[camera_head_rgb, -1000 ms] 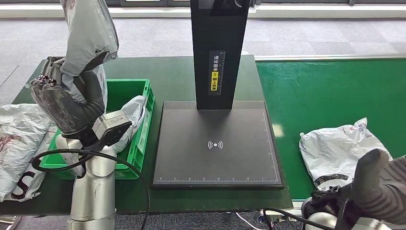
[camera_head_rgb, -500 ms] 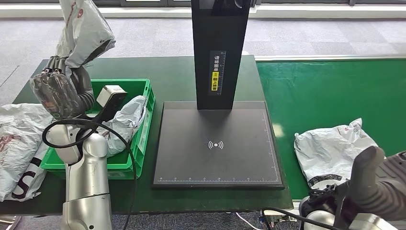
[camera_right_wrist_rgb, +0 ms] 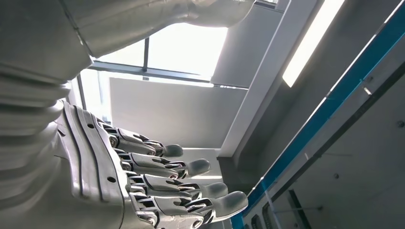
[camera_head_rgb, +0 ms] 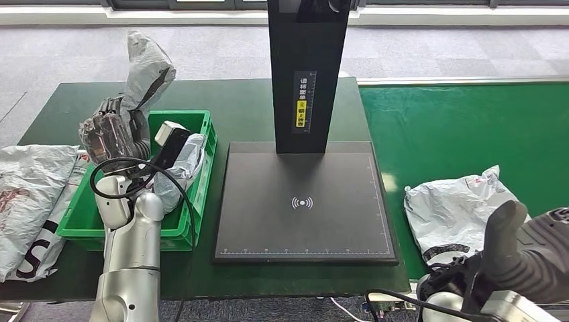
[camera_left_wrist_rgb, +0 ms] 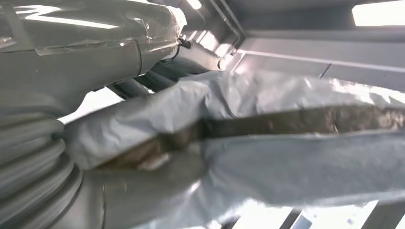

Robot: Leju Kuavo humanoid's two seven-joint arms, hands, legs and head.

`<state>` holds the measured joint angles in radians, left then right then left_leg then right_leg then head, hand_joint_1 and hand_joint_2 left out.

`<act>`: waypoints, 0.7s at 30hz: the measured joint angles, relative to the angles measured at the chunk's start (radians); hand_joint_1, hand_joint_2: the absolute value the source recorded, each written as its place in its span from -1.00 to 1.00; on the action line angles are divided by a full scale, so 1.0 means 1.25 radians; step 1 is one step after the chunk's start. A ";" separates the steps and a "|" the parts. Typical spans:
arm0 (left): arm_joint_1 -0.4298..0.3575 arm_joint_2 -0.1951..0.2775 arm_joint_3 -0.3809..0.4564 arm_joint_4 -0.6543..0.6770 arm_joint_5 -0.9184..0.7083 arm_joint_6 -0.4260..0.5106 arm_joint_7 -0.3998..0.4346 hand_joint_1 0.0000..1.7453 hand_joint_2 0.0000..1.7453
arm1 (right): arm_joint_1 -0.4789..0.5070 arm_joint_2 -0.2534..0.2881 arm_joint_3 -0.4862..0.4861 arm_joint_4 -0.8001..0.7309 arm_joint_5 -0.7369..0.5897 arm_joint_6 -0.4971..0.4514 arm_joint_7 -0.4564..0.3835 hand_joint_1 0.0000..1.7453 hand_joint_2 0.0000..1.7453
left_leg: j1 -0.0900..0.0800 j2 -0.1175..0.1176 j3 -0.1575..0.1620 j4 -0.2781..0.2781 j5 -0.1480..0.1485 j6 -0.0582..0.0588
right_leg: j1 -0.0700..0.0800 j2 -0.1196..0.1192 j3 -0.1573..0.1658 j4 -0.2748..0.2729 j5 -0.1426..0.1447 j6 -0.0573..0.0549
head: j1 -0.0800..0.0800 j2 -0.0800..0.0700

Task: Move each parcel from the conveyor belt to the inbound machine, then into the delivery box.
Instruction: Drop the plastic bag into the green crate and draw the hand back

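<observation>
My left hand (camera_head_rgb: 111, 134) grips a grey plastic parcel (camera_head_rgb: 147, 70) that sticks up above the green delivery box (camera_head_rgb: 194, 201); the left wrist view shows the same parcel (camera_left_wrist_rgb: 286, 143) pressed against the thumb. Another grey parcel (camera_head_rgb: 180, 168) lies inside the box. A white-grey parcel (camera_head_rgb: 456, 211) rests on the green conveyor belt (camera_head_rgb: 470, 127) at the right. The black inbound machine (camera_head_rgb: 302, 201) stands in the middle, its plate bare. My right hand (camera_head_rgb: 530, 251) sits low at the right, near the belt parcel; in the right wrist view the right hand (camera_right_wrist_rgb: 157, 186) has its fingers apart and holds nothing.
The machine's black post (camera_head_rgb: 307, 74) rises behind the plate. Two more bags (camera_head_rgb: 30, 194) lie on the table left of the box. A black cable (camera_head_rgb: 127, 181) loops around my left forearm. Grey floor lies beyond the table.
My left hand has come down and to the right with the grey parcel, from high at the left to over the green box. The belt parcel has drifted slightly left.
</observation>
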<state>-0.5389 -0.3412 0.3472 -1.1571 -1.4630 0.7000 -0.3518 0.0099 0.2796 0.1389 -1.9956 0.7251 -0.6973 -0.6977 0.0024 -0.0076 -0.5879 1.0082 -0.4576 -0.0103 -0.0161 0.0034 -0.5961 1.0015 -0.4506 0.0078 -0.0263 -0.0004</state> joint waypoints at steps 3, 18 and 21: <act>0.000 0.002 0.003 0.016 0.020 0.000 -0.003 -1.00 -1.00 | 0.000 0.000 0.000 0.003 -0.002 0.000 0.000 -1.00 1.00 | 0.000 0.000 0.000 0.000 0.000 0.000 | 0.000 0.000 0.000 0.000 0.000 0.000 | 0.000 0.000; -0.002 0.001 0.058 0.039 0.084 0.000 -0.066 -1.00 -1.00 | -0.003 0.000 0.000 0.025 -0.007 0.000 0.000 -1.00 1.00 | 0.000 0.000 0.000 0.000 0.000 0.000 | 0.000 0.000 0.000 0.000 0.000 0.000 | 0.000 0.000; -0.002 -0.001 0.069 0.036 0.158 0.000 -0.124 -1.00 -0.50 | -0.004 0.000 0.000 0.032 -0.003 0.000 0.000 -1.00 1.00 | 0.000 0.000 0.000 0.000 0.000 0.000 | 0.000 0.000 0.000 0.000 0.000 0.000 | 0.000 0.000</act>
<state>-0.5412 -0.3429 0.4333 -1.1126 -1.2653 0.7004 -0.5072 0.0052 0.2796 0.1389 -1.9559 0.7219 -0.6973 -0.6977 0.0024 -0.0076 -0.5880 1.0082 -0.4576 -0.0103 -0.0161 0.0034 -0.5961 1.0015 -0.4506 0.0078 -0.0263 -0.0004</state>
